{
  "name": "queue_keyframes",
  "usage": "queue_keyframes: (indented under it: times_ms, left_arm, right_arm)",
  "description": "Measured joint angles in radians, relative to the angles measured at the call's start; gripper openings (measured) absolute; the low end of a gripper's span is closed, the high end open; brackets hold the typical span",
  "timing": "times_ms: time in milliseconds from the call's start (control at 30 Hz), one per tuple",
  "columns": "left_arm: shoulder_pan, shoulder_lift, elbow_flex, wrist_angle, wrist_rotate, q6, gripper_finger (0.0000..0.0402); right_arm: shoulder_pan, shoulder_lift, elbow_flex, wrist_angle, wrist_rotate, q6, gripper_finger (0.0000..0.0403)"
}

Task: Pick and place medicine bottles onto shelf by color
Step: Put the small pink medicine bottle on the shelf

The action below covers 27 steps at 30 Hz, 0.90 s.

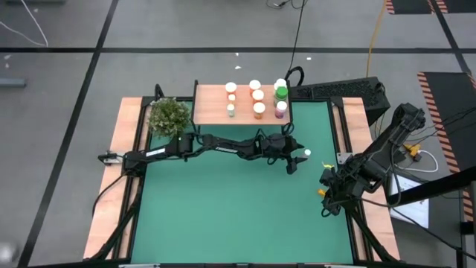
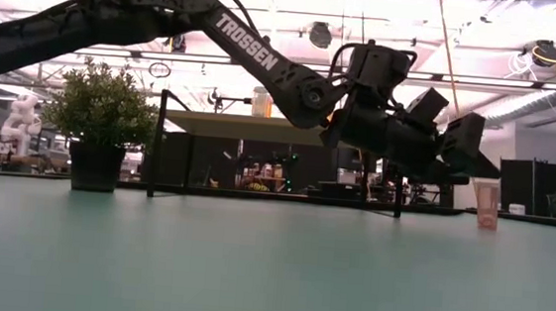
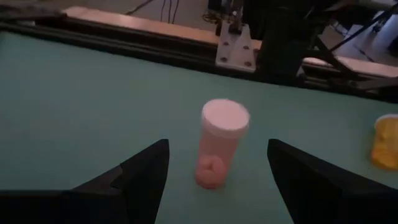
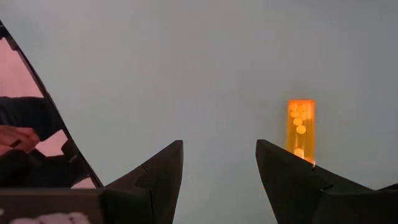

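Left gripper point(image 1: 294, 161) hangs just above the mat point(image 1: 223, 216), fingers spread apart and empty. A pink bottle point(image 3: 219, 152) with a white cap stands upright on the mat just ahead of the fingertips, in line with the gap and not touching either finger. The left arm reaches across the table from the left edge, passing in front of the shelf point(image 1: 212, 112), which carries nine bottles. Right gripper point(image 1: 327, 192) waits near the right edge, fingers apart; an orange bottle point(image 4: 300, 127) shows beyond them.
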<state>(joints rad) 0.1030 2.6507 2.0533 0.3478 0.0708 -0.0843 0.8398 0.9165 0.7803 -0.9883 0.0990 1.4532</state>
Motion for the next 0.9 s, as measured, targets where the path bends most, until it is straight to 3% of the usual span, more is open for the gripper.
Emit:
queue_keyframes:
  times_ms: [467, 600, 900]
  left_arm:
    - [-0.001, 0.011, 0.000, -0.031, -0.017, 0.024, 0.0273]
    - [0.000, 0.011, 0.000, -0.030, -0.012, 0.027, 0.0273]
    - [-0.019, 0.011, 0.000, -0.034, -0.010, -0.004, 0.0273]
  right_arm:
    - [0.000, 0.003, 0.000, 0.014, 0.022, 0.186, 0.0196]
    - [0.000, 0.010, 0.000, 0.035, 0.081, 0.175, 0.0196]
    - [0.000, 0.010, 0.000, 0.042, 0.052, 0.101, 0.0196]
